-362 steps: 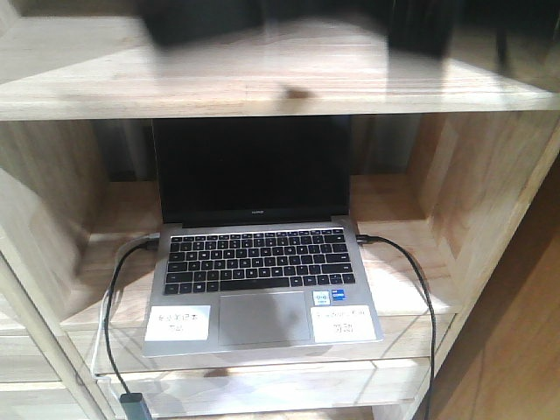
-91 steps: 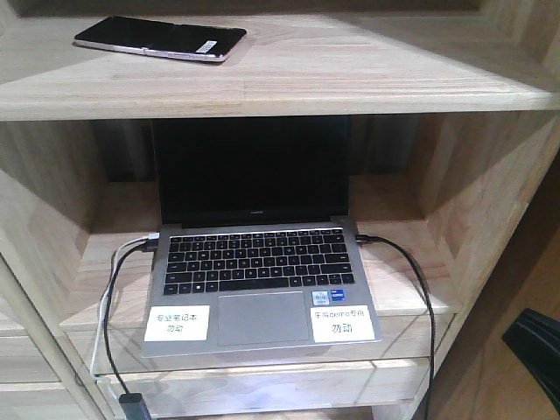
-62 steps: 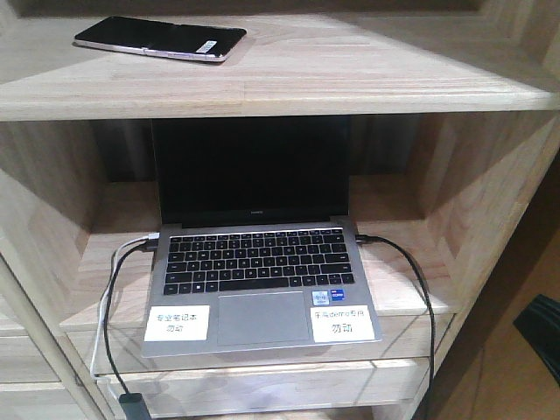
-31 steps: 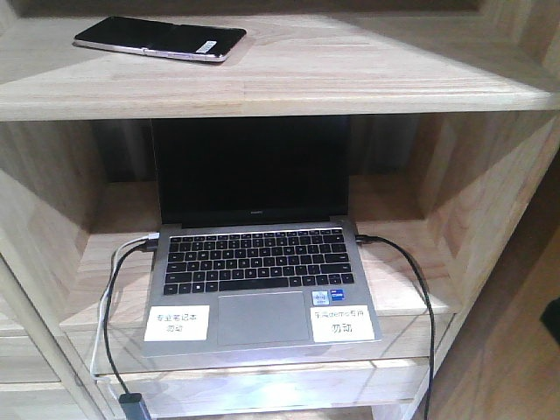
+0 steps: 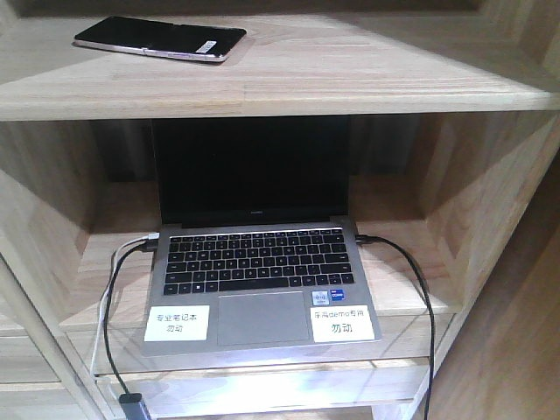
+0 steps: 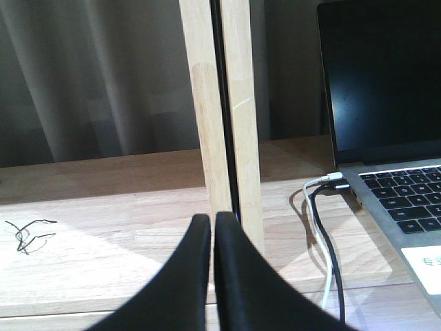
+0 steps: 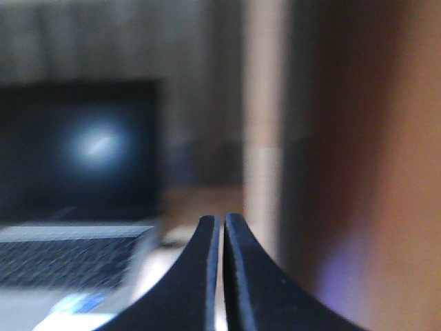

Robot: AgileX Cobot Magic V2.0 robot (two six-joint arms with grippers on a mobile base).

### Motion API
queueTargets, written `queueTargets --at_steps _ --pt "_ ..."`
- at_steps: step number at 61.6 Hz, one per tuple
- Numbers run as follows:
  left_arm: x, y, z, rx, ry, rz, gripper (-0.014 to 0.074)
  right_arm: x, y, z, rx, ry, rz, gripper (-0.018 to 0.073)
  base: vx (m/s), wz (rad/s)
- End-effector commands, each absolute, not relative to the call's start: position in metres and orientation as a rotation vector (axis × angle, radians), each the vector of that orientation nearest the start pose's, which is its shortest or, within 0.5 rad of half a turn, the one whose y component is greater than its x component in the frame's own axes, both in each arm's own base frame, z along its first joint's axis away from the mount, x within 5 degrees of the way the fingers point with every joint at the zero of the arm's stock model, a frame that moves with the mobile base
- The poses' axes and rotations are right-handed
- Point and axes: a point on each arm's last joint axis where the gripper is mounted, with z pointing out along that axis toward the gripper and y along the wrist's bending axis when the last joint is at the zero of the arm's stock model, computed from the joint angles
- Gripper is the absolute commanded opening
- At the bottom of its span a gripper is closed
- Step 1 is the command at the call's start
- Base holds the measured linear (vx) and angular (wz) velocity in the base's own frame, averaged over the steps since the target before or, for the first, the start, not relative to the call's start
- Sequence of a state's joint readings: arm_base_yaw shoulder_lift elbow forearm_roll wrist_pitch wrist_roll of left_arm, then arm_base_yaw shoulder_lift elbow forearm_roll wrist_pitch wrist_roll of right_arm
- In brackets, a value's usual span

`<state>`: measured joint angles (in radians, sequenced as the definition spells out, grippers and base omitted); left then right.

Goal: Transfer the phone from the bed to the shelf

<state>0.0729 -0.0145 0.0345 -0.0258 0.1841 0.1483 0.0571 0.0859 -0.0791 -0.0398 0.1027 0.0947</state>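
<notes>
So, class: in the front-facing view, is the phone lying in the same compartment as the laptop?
No: the phone lies on the shelf plank above, while the laptop sits in the compartment below.

Home-like room: wood shelf (image 5: 289,83), laptop (image 5: 258,280), curtains (image 6: 89,76)

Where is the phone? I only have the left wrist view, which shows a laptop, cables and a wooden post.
Observer: The phone lies flat on the top plank of the shelf, above the laptop, in the front view.
Operator: Is the right gripper near it?
Observer: No. The right gripper is shut and empty, with the laptop blurred to its left.
Operator: Anything on the laptop's right side?
Observer: A black cable is plugged in there and runs down past the plank edge.
</notes>
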Motion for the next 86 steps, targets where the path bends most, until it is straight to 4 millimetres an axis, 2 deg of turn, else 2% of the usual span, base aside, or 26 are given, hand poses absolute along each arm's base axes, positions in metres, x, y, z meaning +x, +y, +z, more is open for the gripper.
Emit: queueTargets --at_steps 1,7,13,86 --pt "0.055 0.003 0.2 0.034 1.584 0.135 0.0001 0.057 0.001 0.229 0.035 1.434 0.054 -0.0005 0.0 0.0" --pt "0.055 0.003 0.2 0.034 1.584 0.135 0.0001 0.054 -0.001 0.214 0.054 1.369 0.03 -0.0005 0.0 0.0" --pt "0.055 0.003 0.2 0.034 1.583 0.135 0.0001 0.055 -0.002 0.21 0.062 1.415 0.013 -0.0005 0.0 0.0" --pt "0.055 0.003 0.2 0.034 1.583 0.135 0.0001 0.055 -0.002 0.21 0.068 1.418 0.017 -0.0005 0.0 0.0"
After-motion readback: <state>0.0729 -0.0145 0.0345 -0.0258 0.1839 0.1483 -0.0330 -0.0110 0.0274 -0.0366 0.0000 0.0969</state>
